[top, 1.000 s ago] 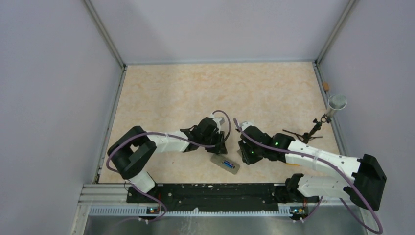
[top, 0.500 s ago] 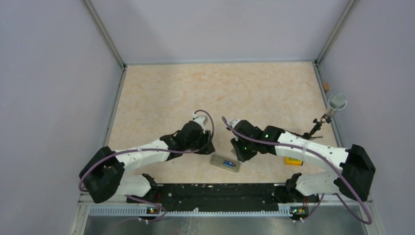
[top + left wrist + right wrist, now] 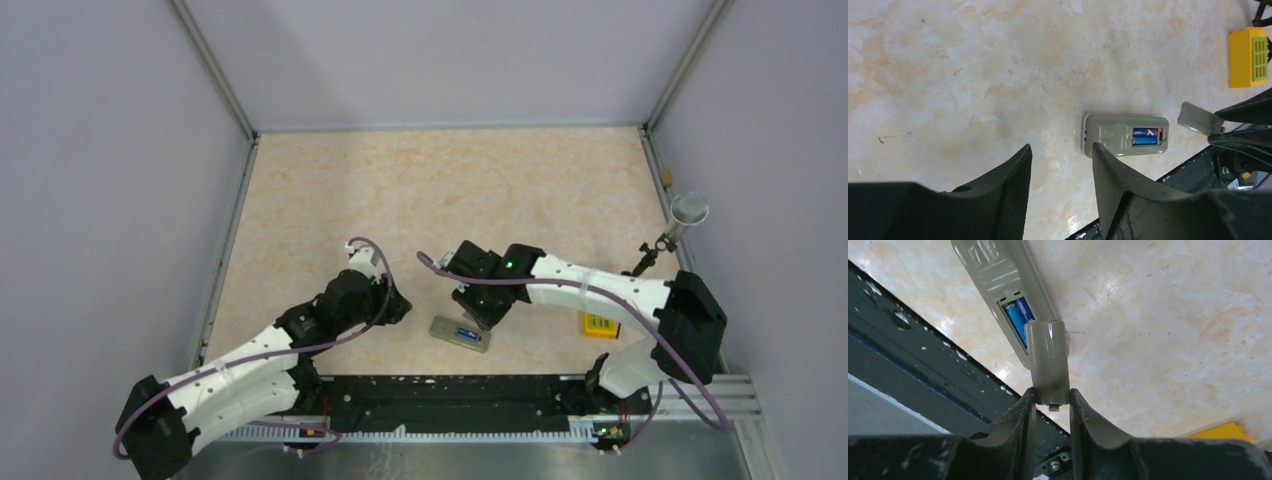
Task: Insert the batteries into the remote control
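Our right claw (image 3: 1052,395) pinches a grey cover (image 3: 1047,360) just by the remote control (image 3: 993,270), with the batteries (image 3: 1018,317) in its recess, while our left claw (image 3: 1060,160) hangs spread, touching nothing.

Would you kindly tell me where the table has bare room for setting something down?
Bare: the table beyond both arms, and the strip left of the left claw. Crowded: the near edge, with the remote control, the right claw gripping a grey cover, and the yellow block.
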### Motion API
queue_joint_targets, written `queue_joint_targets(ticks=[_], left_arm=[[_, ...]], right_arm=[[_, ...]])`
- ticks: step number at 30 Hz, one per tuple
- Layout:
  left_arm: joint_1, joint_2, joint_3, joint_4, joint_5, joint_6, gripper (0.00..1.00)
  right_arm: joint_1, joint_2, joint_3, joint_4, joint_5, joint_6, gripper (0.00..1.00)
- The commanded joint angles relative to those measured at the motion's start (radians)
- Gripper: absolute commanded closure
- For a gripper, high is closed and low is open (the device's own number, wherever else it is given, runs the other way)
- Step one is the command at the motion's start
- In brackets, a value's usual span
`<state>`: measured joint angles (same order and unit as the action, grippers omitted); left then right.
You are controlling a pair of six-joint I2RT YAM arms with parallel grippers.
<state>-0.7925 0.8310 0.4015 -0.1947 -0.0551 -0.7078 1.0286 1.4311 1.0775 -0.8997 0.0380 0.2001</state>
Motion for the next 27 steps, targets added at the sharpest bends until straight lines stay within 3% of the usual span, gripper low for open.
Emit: queue_joint_targets(ticks=[1, 11, 27], left_arm=[[0.004, -0.112, -0.024, -0.026, -0.043, 0.006, 0.5], [0.006, -0.261, -0.012, -0.104, -0.052, 0.07, 0.5], [0.005, -0.307, -0.047, -0.09, -0.07, 0.1, 0.49]], right_arm=[[0.051, 0.064, 0.07, -0.078, 0.019, -0.105, 1.0], [0.095, 0.187, 0.125, -0.1, 0.044, -0.162, 1.0], [0.123, 0.292, 0.19, -0.125, 0.074, -0.193, 1.0]])
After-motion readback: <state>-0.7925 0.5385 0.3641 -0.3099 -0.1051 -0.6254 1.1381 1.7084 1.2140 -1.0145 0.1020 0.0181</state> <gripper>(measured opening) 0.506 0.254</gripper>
